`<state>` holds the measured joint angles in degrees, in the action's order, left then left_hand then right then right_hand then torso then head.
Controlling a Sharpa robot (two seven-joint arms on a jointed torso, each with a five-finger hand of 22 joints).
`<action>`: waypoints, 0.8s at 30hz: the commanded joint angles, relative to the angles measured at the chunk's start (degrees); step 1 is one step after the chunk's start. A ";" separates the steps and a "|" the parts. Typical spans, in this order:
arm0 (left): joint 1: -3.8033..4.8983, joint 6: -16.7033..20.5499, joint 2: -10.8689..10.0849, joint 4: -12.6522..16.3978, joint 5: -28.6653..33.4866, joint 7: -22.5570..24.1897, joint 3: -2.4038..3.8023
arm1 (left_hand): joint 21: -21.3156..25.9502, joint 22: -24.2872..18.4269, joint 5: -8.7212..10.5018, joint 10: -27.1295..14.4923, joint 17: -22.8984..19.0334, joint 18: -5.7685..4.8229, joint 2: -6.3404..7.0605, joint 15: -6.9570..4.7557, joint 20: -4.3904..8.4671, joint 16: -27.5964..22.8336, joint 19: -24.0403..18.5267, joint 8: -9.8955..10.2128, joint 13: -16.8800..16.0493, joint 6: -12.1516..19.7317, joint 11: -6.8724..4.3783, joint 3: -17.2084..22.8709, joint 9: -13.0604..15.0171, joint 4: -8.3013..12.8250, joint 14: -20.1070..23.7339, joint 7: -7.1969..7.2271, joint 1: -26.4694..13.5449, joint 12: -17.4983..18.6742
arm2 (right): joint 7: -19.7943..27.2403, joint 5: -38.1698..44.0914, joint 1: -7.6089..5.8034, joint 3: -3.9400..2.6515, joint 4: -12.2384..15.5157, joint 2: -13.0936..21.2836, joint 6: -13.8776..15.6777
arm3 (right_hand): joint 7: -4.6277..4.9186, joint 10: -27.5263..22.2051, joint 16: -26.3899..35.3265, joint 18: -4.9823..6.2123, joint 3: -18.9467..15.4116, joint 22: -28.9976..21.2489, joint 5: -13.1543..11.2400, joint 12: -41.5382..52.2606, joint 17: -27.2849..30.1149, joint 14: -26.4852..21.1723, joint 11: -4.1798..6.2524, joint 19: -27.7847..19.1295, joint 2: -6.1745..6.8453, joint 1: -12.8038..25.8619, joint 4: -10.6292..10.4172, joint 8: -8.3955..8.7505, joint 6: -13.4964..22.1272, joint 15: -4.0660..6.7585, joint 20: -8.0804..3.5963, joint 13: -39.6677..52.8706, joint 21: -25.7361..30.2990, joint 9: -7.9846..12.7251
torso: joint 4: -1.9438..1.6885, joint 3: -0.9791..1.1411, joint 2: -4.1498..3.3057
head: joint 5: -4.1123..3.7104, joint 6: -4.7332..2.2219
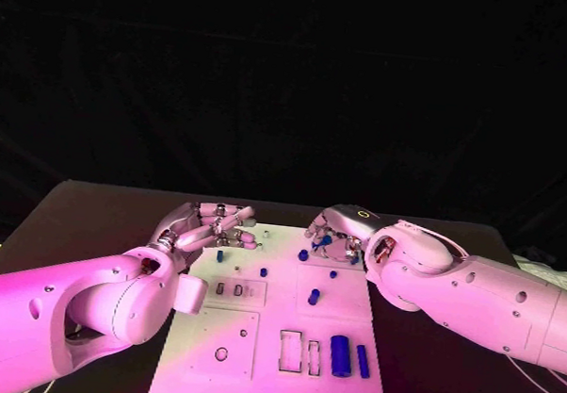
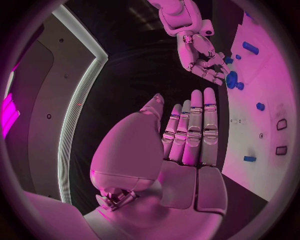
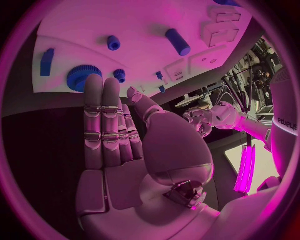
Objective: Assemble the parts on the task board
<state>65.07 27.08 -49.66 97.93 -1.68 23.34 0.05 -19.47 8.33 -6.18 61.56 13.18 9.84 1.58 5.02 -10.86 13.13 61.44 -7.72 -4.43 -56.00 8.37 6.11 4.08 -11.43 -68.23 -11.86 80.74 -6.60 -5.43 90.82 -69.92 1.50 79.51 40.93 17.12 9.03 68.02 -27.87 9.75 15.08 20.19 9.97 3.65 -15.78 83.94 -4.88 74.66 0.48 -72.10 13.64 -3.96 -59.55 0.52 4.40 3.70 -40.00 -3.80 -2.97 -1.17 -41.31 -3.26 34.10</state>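
Left hand [image 1: 212, 228] and right hand [image 1: 339, 231] both empty, fingers extended straight and held side by side, thumbs apart; arms angled inward from opposite sides.

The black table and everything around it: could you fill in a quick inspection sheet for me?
Surface: black table, white rectangular task board in its middle.
Job's things: small blue parts on the board, among them a blue toothed wheel and a large blue cylinder.
Clutter: crumpled white cloth or bag at the table's far right edge.
Robot hands: left robot hand and right robot hand at the board's far end, fingers extended, holding nothing.
Cables: thin cable beside the right arm.
Surroundings: black backdrop.
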 commanded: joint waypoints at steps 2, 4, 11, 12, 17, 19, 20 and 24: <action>0.10 -1.43 0.18 0.32 0.19 -0.04 0.06 | 0.17 -0.11 0.18 0.23 0.15 0.48 -0.33 0.18 -0.18 -0.31 -0.26 0.34 0.05 0.08 0.38 -0.13 -0.06 0.13 0.27 -0.47 0.00 0.43 | -0.17 3.43 -0.08 -0.05 -0.24 -0.43 -3.35 | -0.37 -0.15 -6.84 0.72 1.39 2.07 -0.14 -0.03 -4.67 2.02 0.32 -1.86 0.57 0.12 -0.64 0.21 -0.48 0.13 -0.06 0.05 -2.90 -0.06 | -0.36 -0.04 -0.77 | -0.41 0.05; 0.10 -1.39 0.16 0.39 0.19 -0.07 0.06 | 0.21 -0.14 0.18 0.18 0.25 0.47 -0.31 0.21 -0.21 -0.39 -0.30 0.43 0.06 0.16 0.42 -0.18 -0.08 0.14 0.32 -0.52 -0.03 0.54 | -0.13 3.69 -0.11 -0.05 -0.49 -0.66 -3.99 | -0.53 0.01 -8.30 0.65 1.84 2.75 -0.18 -0.02 -6.08 1.50 0.34 -2.46 0.74 0.08 -0.87 0.20 -0.58 0.26 0.07 0.05 -3.86 -0.07 | -0.43 -0.08 -0.88 | -0.43 0.17; 0.10 -1.09 0.12 0.73 0.19 0.07 0.05 | 0.25 -0.16 0.18 0.11 0.36 0.47 -0.32 0.25 -0.24 -0.46 -0.34 0.52 0.06 0.24 0.47 -0.22 -0.09 0.16 0.37 -0.57 -0.06 0.67 | 0.03 4.64 -0.14 -0.06 -1.36 -1.33 -5.66 | -0.76 0.26 -10.86 0.65 2.96 4.46 -0.41 -0.03 -8.91 0.47 0.43 -3.47 0.93 0.06 -1.69 0.18 -1.25 0.34 0.15 0.03 -6.22 -0.10 | -0.65 -0.17 -1.43 | -0.66 0.17; 0.10 -1.03 0.13 0.77 0.19 0.12 0.05 | 0.27 -0.17 0.18 0.07 0.40 0.47 -0.32 0.26 -0.24 -0.48 -0.35 0.56 0.06 0.27 0.49 -0.23 -0.10 0.18 0.38 -0.58 -0.05 0.72 | 0.02 4.80 -0.14 -0.06 -1.40 -1.38 -5.69 | -0.76 0.29 -11.44 0.58 3.11 5.03 -0.41 -0.02 -9.59 0.43 0.41 -3.45 0.95 0.02 -1.76 0.18 -1.33 0.34 0.16 0.03 -6.74 -0.10 | -0.65 -0.19 -1.50 | -0.72 0.18; 0.10 -0.91 0.05 1.03 0.19 0.28 0.05 | 0.28 -0.18 0.18 0.04 0.44 0.47 -0.32 0.27 -0.26 -0.50 -0.36 0.59 0.07 0.31 0.51 -0.24 -0.10 0.20 0.39 -0.60 -0.04 0.77 | -0.90 5.59 -0.15 -0.06 -1.69 -1.62 -5.39 | -0.68 0.30 -13.54 0.39 3.80 7.08 -0.57 -0.04 -12.07 0.19 0.38 -3.51 0.93 -0.01 -2.29 0.20 -1.57 0.28 0.22 0.01 -8.71 -0.09 | -0.72 -0.22 -1.77 | -1.40 -0.11; 0.10 -0.90 -0.02 1.18 0.19 0.31 0.05 | 0.29 -0.19 0.17 0.02 0.47 0.47 -0.33 0.28 -0.26 -0.52 -0.37 0.61 0.07 0.33 0.52 -0.24 -0.11 0.22 0.40 -0.61 -0.03 0.81 | -1.38 5.85 -0.15 -0.06 -1.73 -1.69 -5.26 | -0.64 0.36 -15.16 0.18 4.05 8.73 -0.70 -0.03 -13.96 0.31 0.39 -3.24 0.97 0.00 -2.55 0.20 -1.68 0.26 0.25 0.02 -10.08 -0.10 | -0.78 -0.24 -1.88 | -1.49 -0.17; 0.10 -0.90 -0.06 1.25 0.19 0.31 0.05 | 0.29 -0.19 0.17 0.02 0.47 0.47 -0.33 0.28 -0.26 -0.52 -0.37 0.61 0.07 0.33 0.52 -0.24 -0.11 0.22 0.40 -0.61 -0.03 0.81 | -1.62 5.96 -0.15 -0.06 -1.71 -1.72 -5.22 | -0.63 0.40 -15.65 0.13 4.17 9.19 -0.73 -0.02 -14.52 0.30 0.37 -3.23 0.99 0.01 -2.68 0.20 -1.72 0.26 0.27 0.03 -10.52 -0.10 | -0.80 -0.25 -1.92 | -1.45 -0.18; 0.10 -0.92 -0.16 1.39 0.19 0.23 0.05 | 0.32 -0.21 0.17 -0.04 0.54 0.47 -0.33 0.31 -0.28 -0.58 -0.40 0.67 0.07 0.38 0.55 -0.26 -0.11 0.25 0.46 -0.65 -0.03 0.89 | -2.44 6.40 -0.15 -0.06 -1.59 -1.78 -5.13 | -0.64 0.46 -17.79 -0.08 4.57 11.27 -0.96 -0.02 -16.94 0.39 0.38 -3.04 1.23 0.07 -3.18 0.22 -1.82 0.19 0.28 0.04 -12.39 -0.09 | -0.89 -0.20 -2.04 | -1.39 0.04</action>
<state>65.08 26.91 -49.82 99.07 -1.60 23.12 0.05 -19.46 8.20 -6.18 61.76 13.67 9.82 1.58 5.24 -11.07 12.91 61.22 -7.25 -4.42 -55.65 8.57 6.00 4.04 -11.33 -68.01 -12.20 80.74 -5.89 -6.40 95.35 -70.05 1.45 77.82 39.24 12.83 8.50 68.34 -45.34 9.74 19.41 31.14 9.20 3.66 -32.37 83.94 -4.57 71.50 1.17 -71.86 10.56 -3.96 -60.89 0.53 4.52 3.70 -52.09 -3.84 -3.76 -1.39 -43.18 -4.63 34.01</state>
